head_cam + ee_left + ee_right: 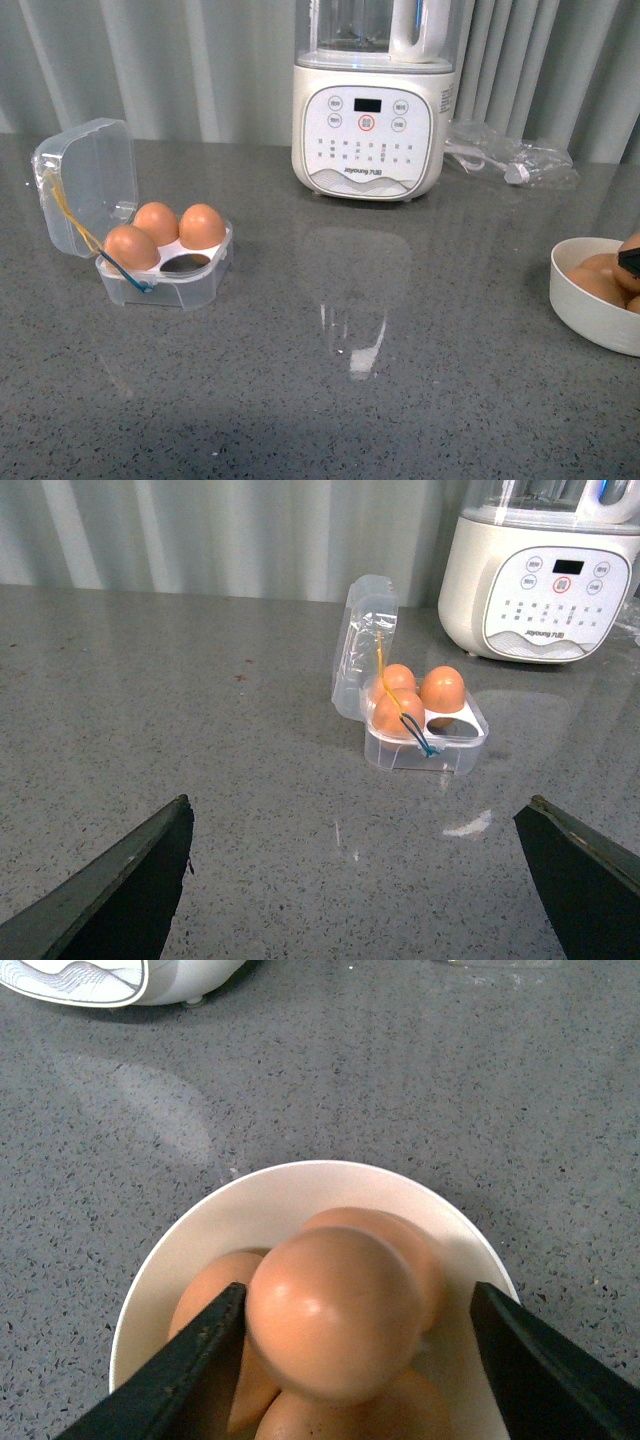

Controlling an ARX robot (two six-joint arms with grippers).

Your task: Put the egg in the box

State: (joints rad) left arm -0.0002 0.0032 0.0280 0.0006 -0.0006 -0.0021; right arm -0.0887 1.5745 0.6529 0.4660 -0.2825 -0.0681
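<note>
The egg (335,1310) is orange-brown and lies on top of other brown eggs in a round white bowl (200,1230) at the table's right edge (585,305). My right gripper (357,1300) is open, its fingers on either side of this top egg, one finger touching or nearly touching it. The box (150,275) is a clear plastic case at the left with its lid (85,185) standing open. It holds three brown eggs and one empty slot (186,263). My left gripper (360,810) hangs open over bare table, short of the box (425,745).
A white blender-like appliance (370,120) stands at the back centre. A clear plastic bag with a cable (510,160) lies to its right. Grey curtains close off the back. The grey speckled tabletop (350,400) spans box and bowl.
</note>
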